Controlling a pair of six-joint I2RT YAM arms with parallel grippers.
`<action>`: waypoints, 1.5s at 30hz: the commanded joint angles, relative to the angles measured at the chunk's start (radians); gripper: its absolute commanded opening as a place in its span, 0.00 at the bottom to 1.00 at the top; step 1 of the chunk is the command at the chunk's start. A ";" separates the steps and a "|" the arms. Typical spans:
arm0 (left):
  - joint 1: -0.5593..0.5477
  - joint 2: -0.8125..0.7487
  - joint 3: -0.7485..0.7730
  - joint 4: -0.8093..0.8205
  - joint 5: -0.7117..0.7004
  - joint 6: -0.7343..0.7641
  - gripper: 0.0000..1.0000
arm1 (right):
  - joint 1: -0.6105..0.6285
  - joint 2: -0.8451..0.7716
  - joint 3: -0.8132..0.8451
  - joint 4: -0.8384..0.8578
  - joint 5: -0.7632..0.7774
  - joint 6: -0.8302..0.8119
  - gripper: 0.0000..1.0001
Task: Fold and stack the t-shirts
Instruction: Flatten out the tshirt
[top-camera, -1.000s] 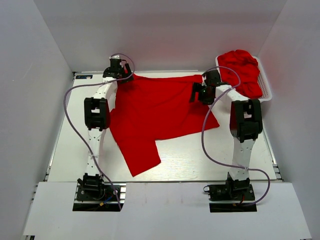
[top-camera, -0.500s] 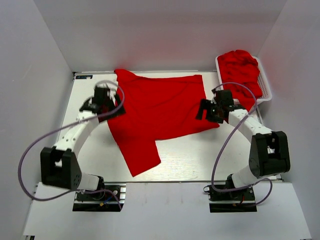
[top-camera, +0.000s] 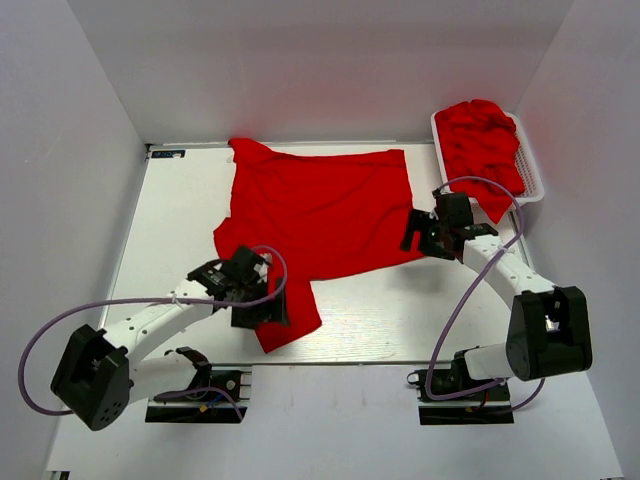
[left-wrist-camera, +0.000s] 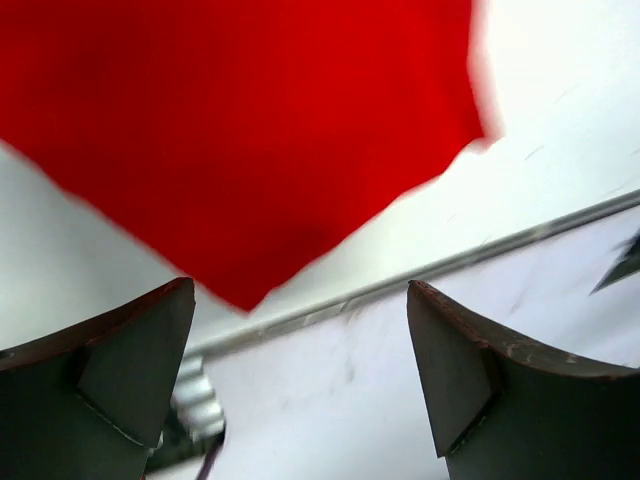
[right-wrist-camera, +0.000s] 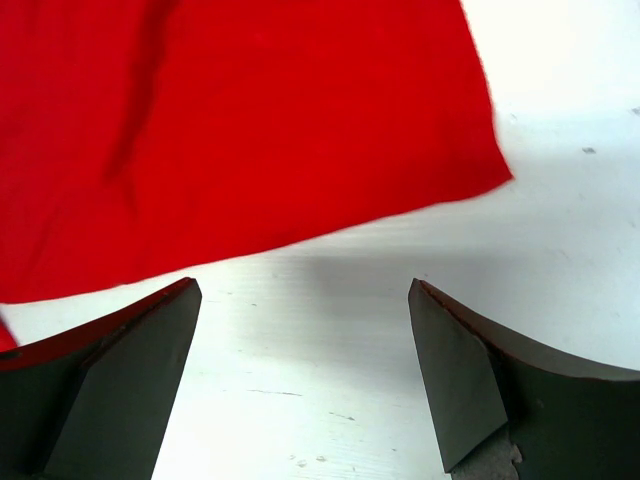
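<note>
Though overhead only, basket (top-camera: 536, 172), probably t-shirts (top-camera: 480, 140)

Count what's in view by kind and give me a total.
Red t-shirt spread flat: 1
Heap of red t-shirts, number inside unclear: 1
White basket: 1
Robot arms: 2, left and right
Total: 5

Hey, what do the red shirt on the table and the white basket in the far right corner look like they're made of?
The spread t-shirt: soft matte fabric, probably a cotton knit; it lies limp with gentle creases and no shine. The basket: apparently rigid white plastic, judging by its smooth, thin moulded rim.
</note>
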 joint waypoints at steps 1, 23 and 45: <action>-0.069 -0.012 -0.052 -0.117 0.017 -0.069 0.97 | -0.006 -0.034 -0.017 0.000 0.061 0.019 0.90; -0.215 0.302 -0.042 0.010 -0.227 -0.149 0.65 | -0.009 -0.048 -0.044 -0.031 0.114 0.019 0.90; -0.197 0.506 0.018 0.124 -0.302 -0.131 0.48 | -0.006 -0.068 -0.057 -0.035 0.104 0.013 0.90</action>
